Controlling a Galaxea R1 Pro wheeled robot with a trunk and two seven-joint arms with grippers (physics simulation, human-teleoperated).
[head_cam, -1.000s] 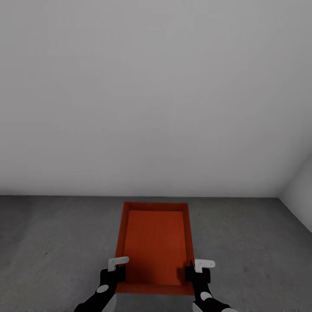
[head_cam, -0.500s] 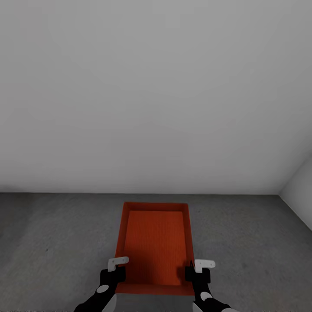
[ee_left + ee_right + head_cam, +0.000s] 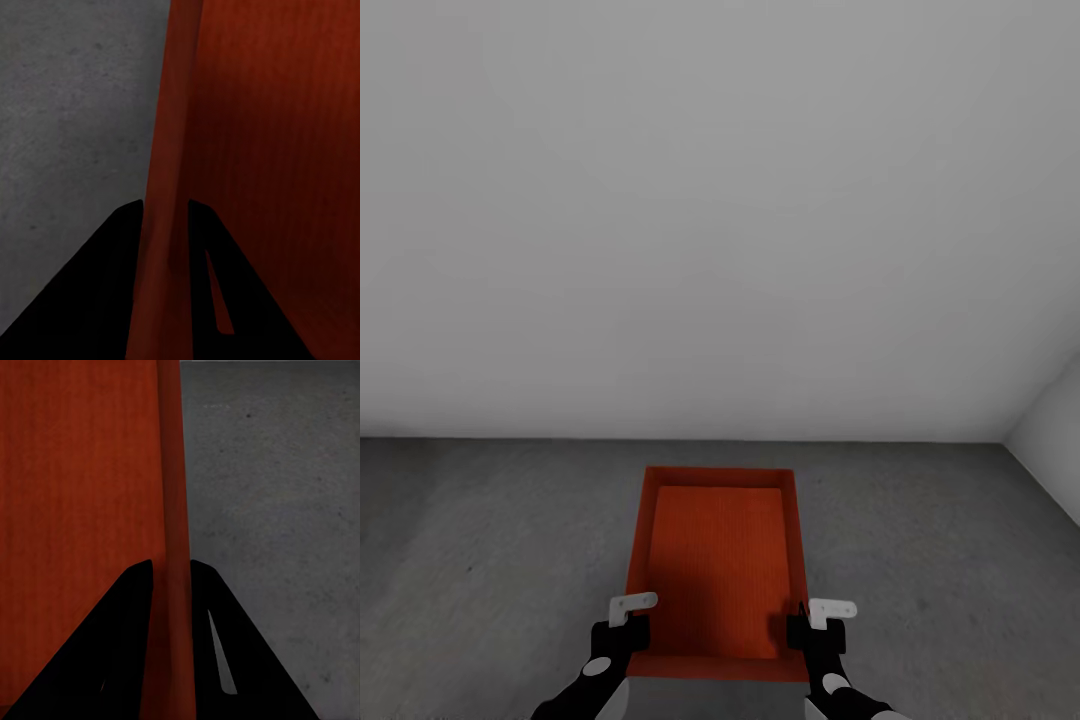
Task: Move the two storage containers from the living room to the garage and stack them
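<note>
Container (image 3: 718, 560): one orange-red box, held out in front of the robot over the grey floor (image 3: 480, 560), near a pale wall (image 3: 720, 200); whether its bottom touches the floor I cannot tell.
Build: thin straight walls, flat bottom; likely light and stiff, though the thin walls may flex a little under a pinch.
Surface: smooth, so probably somewhat slippery (a level carry matters).
Left gripper (image 3: 165, 217): fingers closed across the left side wall, one inside, one outside.
Right gripper (image 3: 171, 574): fingers closed the same way on the right side wall.
Hold: opposite long walls near the robot's end, which seems a sound, balanced grip for lowering it flat.
</note>
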